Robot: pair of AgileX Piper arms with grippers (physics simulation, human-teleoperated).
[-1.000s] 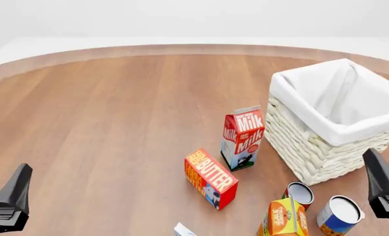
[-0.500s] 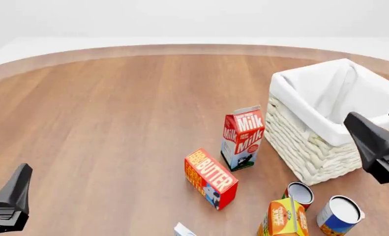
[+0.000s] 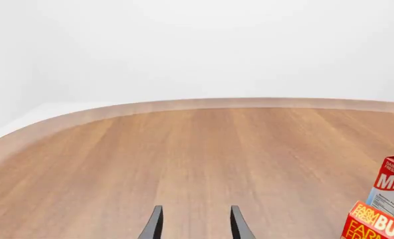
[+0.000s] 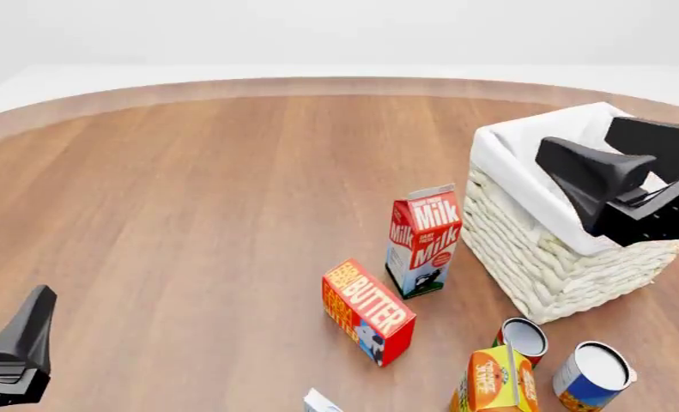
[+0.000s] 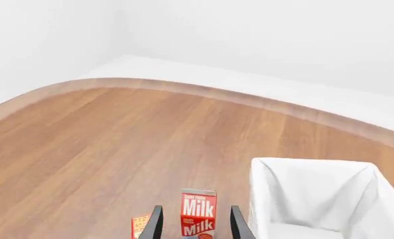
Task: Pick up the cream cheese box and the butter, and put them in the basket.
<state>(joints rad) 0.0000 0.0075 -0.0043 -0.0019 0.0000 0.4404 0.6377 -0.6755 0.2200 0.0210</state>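
A: You've got a round wooden table (image 4: 202, 215) under a plain white backdrop. Biggest thing on it is the basket (image 4: 545, 257), far right, mouth up and lined, so both drops go straight down into it.

B: And my arms?

A: Your right gripper (image 4: 614, 176) hangs high over the basket's near rim, fingers apart and empty; its wrist view looks down past the milk (image 4: 423, 240). Your left gripper (image 3: 194, 226) sits low at the near left edge, fingers apart too, pointing over bare wood.

B: Where's the butter?

A: The butter (image 4: 368, 311) lies on its long side just beside the milk, on the near side, not touching as far as I can tell. It's well below and left of your right gripper, and well apart from your left.

B: The cream cheese?

A: Only a pale corner of the cream cheese (image 4: 319, 402) shows at the near edge, close to the butter and between your arms. You'll likely need to descend a good way for either.
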